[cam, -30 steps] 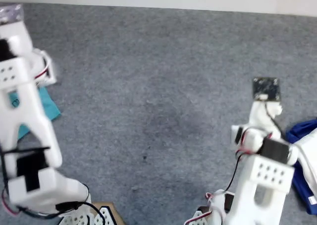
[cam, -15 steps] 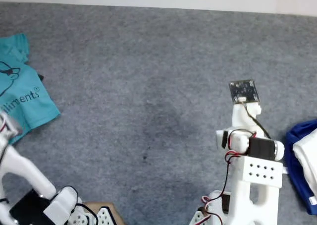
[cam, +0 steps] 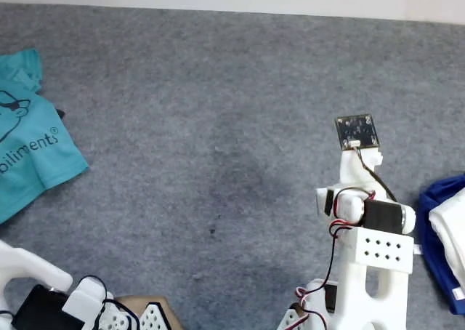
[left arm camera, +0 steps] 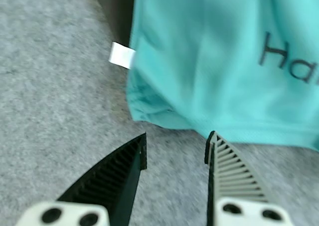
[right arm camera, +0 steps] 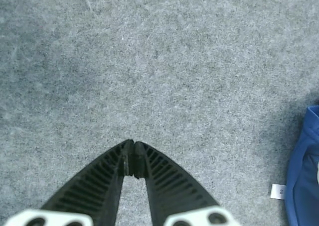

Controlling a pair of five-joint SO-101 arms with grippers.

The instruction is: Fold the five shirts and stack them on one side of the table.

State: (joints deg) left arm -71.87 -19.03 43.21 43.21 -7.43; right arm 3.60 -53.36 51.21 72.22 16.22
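On table [cam: 218, 90]: one teal shirt [cam: 29, 155], one blue shirt [cam: 436, 272]

Picture edges cut off the teal shirt [cam: 33, 145] and the blue shirt [cam: 436, 275].

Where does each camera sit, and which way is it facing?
High view: fixed overhead, looking down on the grey table; right arm and left arm show.
Left wrist view: on the left arm, facing the teal shirt past open jaws.
Right wrist view: on the right arm, facing table past shut jaws, blue shirt beside.
Shared: high view also shows both shirts.
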